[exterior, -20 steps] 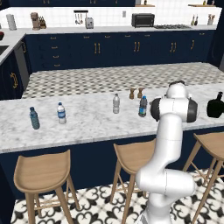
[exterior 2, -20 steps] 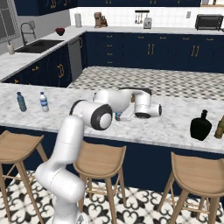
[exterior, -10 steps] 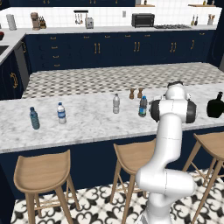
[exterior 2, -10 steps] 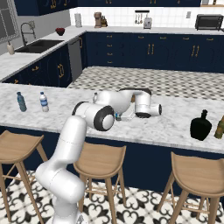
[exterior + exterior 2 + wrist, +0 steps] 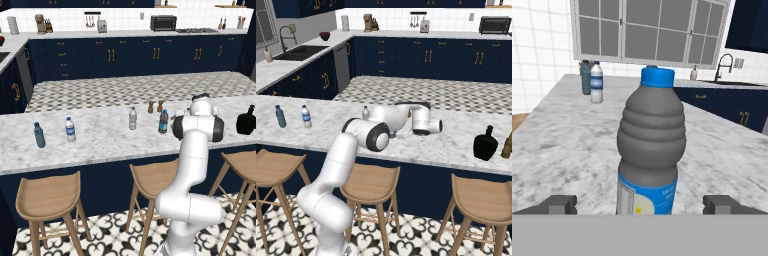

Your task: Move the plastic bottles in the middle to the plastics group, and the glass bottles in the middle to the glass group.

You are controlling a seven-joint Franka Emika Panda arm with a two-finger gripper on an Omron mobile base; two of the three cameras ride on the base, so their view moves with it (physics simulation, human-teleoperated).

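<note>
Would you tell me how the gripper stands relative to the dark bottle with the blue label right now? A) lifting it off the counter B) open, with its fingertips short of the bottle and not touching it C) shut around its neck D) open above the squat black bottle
B: in the hand view the dark bottle with the blue label stands upright on the marble counter ahead of the open gripper, whose fingertips have not reached it yet.

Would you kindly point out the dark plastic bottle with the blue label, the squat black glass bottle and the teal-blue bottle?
dark plastic bottle (image 5: 650, 150), hand view, on its ribbed body.
squat black glass bottle (image 5: 485, 145), right base view, on its round body.
teal-blue bottle (image 5: 39, 136), left base view, on its midsection.
</note>
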